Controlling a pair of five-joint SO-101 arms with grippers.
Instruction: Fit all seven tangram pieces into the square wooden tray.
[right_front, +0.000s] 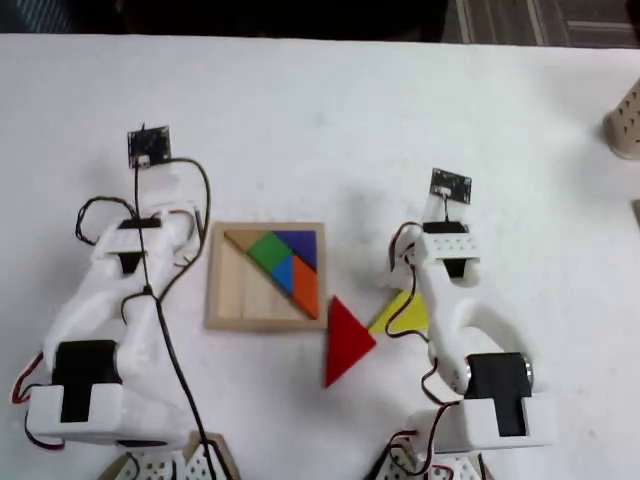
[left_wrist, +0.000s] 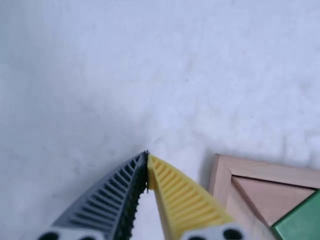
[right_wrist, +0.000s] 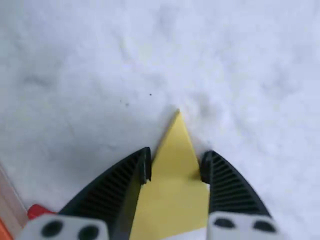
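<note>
right wrist view first: grips the yellow triangle (right_wrist: 173, 192) in the right pincer (right_wrist: 175, 167), one jaw against each slanted edge, with the tip poking out past the fingertips over the white counter (right_wrist: 225, 65). cannot tell whether lifted or resting. from the high view, places that triangle just right of the red triangle (right_front: 346, 340), itself loose on the counter just beside the right rim of the wooden tray (right_front: 213, 285). finds a green piece (right_front: 268, 250), a blue piece (right_front: 300, 245) and an orange piece (right_front: 305, 285) packed in the tray's right half, with wood-coloured room on the left. keeps the left pincer (left_wrist: 146, 172) shut on nothing, just beside a tray corner. probably mid-pick on the yellow piece. next calls for carrying it over the red triangle and the rim, then turning it to suit the free space. little slack against rim and seated pieces, but plenty of open counter beyond the tray.
</note>
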